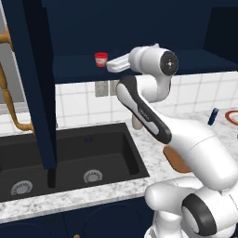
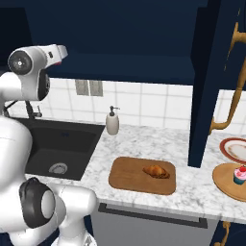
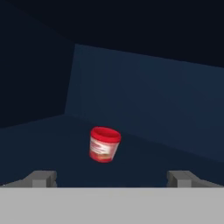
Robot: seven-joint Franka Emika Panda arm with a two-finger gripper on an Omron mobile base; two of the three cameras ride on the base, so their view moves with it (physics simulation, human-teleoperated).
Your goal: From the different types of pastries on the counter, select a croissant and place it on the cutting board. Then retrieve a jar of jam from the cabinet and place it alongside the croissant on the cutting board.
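Note:
The jar of jam, red-lidded with a red-and-white body, stands upright on the floor of the open navy cabinet. In the hand view the jar of jam sits a short way ahead, centred between the two fingertips. My gripper is open, reaching into the cabinet just right of the jar, with nothing between its fingers. The golden-brown croissant lies on the wooden cutting board on the marble counter. A pink-frosted cupcake stands at the far right.
The cabinet's open doors hang at either side with curved brass handles. A dark sink lies below the cabinet. A beige soap dispenser stands behind the board. The cupcake rests on a round wooden plate, beside a red-rimmed plate.

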